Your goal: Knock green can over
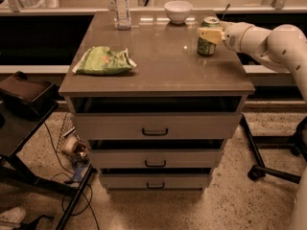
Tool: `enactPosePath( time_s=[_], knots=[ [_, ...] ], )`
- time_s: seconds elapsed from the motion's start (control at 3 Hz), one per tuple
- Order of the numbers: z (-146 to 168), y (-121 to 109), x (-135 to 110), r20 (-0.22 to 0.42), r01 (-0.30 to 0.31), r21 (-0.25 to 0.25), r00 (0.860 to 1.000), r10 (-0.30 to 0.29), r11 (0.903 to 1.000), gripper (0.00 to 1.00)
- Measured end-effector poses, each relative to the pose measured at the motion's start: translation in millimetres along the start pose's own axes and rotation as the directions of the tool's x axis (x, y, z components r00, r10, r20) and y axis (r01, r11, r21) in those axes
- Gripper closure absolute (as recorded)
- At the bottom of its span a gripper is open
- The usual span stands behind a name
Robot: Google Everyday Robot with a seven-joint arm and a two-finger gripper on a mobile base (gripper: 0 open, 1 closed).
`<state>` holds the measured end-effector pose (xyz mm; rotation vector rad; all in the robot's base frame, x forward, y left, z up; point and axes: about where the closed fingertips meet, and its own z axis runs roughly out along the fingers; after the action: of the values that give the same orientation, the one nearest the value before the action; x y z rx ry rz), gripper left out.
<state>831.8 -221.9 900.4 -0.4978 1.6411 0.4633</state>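
**Green can upright, pincer at its upper half**

Far to the left of the green can (206, 47), towards the front edge of the bench (158, 68), you have a flat light-green snack bag (103, 61) lying on its side. Left of the can and further back stands a clear plastic bottle (122, 6), upright at the rear edge. Just left of the can and a little behind it sits a white bowl (178, 11), close by but not touching.

The can itself stands upright on the right rear part of the bench top, silver rim uppermost.

Your pincer (209, 34) comes in from the right and its pale yellowish tip lies across the can's upper half, several centimetres above the bench top. It is parted and closing, not yet gripping anything; you cannot tell whether it presses on the can. Right of the can the white arm (268, 37) runs off past the bench edge.

Below the can, the bench front shows three drawers (155, 128) with dark handles.
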Motion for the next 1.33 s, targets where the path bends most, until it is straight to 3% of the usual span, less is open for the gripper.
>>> enactPosePath(
  time_s=[0.67, 1.0, 1.33],
  knots=[
    [5, 4, 1, -0.002, -0.001, -0.008, 1.0, 0.001, 1.0, 0.86],
    [7, 8, -9, -0.038, 0.05, -0.006, 0.998, -0.051, 0.9987, 1.0],
    [11, 26, -33, -0.117, 0.143, -0.026, 0.982, -0.145, 0.9893, 1.0]
  ],
)
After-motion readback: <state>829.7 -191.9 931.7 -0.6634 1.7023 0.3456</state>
